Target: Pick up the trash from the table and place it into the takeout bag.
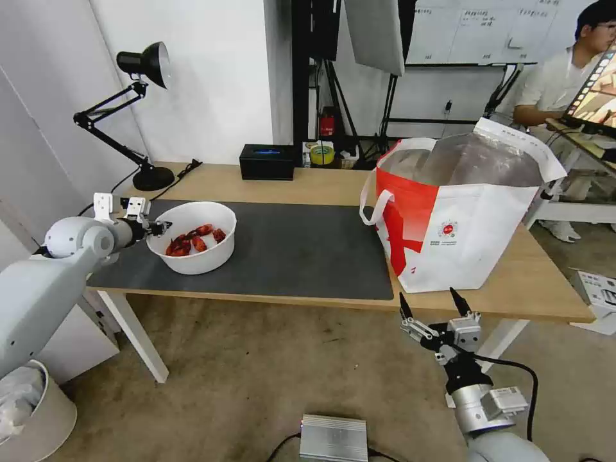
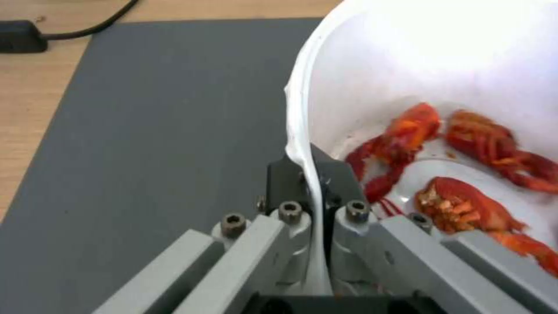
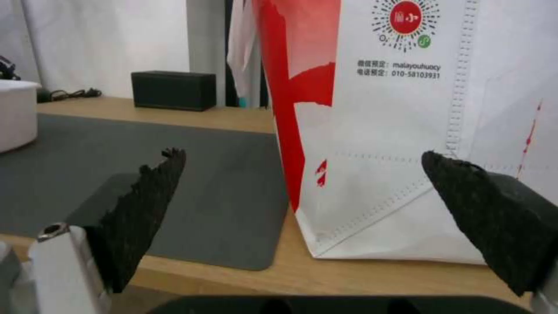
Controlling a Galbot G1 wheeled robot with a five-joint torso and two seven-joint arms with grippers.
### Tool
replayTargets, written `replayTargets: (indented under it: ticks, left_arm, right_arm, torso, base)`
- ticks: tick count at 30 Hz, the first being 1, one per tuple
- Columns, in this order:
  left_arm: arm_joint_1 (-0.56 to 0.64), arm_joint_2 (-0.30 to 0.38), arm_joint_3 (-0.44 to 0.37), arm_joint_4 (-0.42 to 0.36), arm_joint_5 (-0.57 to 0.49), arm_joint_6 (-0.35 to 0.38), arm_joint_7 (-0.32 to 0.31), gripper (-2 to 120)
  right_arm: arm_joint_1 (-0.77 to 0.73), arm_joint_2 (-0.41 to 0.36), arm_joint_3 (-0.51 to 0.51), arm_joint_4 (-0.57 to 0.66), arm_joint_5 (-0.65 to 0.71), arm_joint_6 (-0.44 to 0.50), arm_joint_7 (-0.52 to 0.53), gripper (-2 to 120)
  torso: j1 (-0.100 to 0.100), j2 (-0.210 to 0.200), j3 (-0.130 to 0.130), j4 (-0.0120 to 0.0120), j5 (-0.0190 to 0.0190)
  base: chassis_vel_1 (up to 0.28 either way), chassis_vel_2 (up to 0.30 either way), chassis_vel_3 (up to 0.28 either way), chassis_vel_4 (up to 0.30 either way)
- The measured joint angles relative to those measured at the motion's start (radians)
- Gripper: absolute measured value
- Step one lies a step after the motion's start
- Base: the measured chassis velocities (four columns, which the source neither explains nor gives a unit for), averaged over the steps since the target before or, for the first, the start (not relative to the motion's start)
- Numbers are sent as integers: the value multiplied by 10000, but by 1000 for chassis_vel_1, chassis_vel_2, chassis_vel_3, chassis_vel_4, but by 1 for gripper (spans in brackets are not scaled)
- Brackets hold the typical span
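At left of the head view, our left gripper (image 1: pixel 156 227) pinches the rim of the bowl (image 1: pixel 196 247) of red shells (image 1: pixel 192 240) on the mat (image 1: pixel 301 256). Our right gripper (image 1: pixel 431 305) hangs wide below the table (image 1: pixel 545 282) edge, before the bag (image 1: pixel 468 218) at right.

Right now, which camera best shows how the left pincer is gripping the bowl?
The left wrist view: the left pincer pinches the bowl rim, one finger outside, one inside near the red shells. The head view shows the pincer at the bowl's left rim. The right wrist view catches the bowl's side.
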Motion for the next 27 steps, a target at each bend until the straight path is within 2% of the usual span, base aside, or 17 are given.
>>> replayTargets:
  ticks: [6, 8, 12, 15, 16, 19, 20, 23, 24, 27]
  left_arm:
    - [357, 142, -312, -570, -342, 132, -176, 0]
    - [599, 247, -524, -1018, -756, 234, -424, 0]
    - [744, 344, -648, -1346, -1115, 315, -650, 0]
    - [981, 500, -889, -2101, -2177, 537, -1393, 0]
    - [981, 500, -889, -2101, -2177, 537, -1393, 0]
    - [954, 503, -965, -2727, -3305, 691, -2309, 0]
    - [954, 503, -965, -2727, -3305, 691, -2309, 0]
    - [809, 386, -980, -3241, -4217, 812, -3094, 0]
    - [809, 386, -980, -3241, -4217, 812, -3094, 0]
    - [712, 234, -1026, -3799, -5092, 848, -3837, 0]
  right_arm:
    - [0, 0, 0, 0, 0, 0, 0, 100]
    - [0, 0, 0, 0, 0, 0, 0, 100]
    - [-1, 0, 0, 0, 0, 0, 0, 100]
    - [-1, 0, 0, 0, 0, 0, 0, 100]
    - [-1, 0, 0, 0, 0, 0, 0, 100]
    - [-1, 0, 0, 0, 0, 0, 0, 100]
    - [-1, 0, 0, 0, 0, 0, 0, 100]
    - [0, 0, 0, 0, 0, 0, 0, 100]
    - [0, 0, 0, 0, 0, 0, 0, 100]
    - [0, 0, 0, 0, 0, 0, 0, 100]
  torso:
    - [0, 0, 0, 1, -2]
    - [0, -1, 0, 1, -1]
    - [0, -1, 0, 1, -1]
    - [0, 0, 0, 2, -1]
    - [0, 0, 0, 2, -1]
    - [0, -1, 0, 2, 0]
    - [0, -1, 0, 2, 0]
    - [0, -1, 0, 1, 2]
    - [0, -1, 0, 1, 2]
    - [0, -1, 0, 0, 1]
  base:
    - [0, 0, 0, 0]
    - [0, 0, 0, 0]
    - [0, 0, 0, 0]
    - [0, 0, 0, 0]
    - [0, 0, 0, 0]
    - [0, 0, 0, 0]
    - [0, 0, 0, 0]
    - [0, 0, 0, 0]
    - [0, 0, 0, 0]
    - [0, 0, 0, 0]
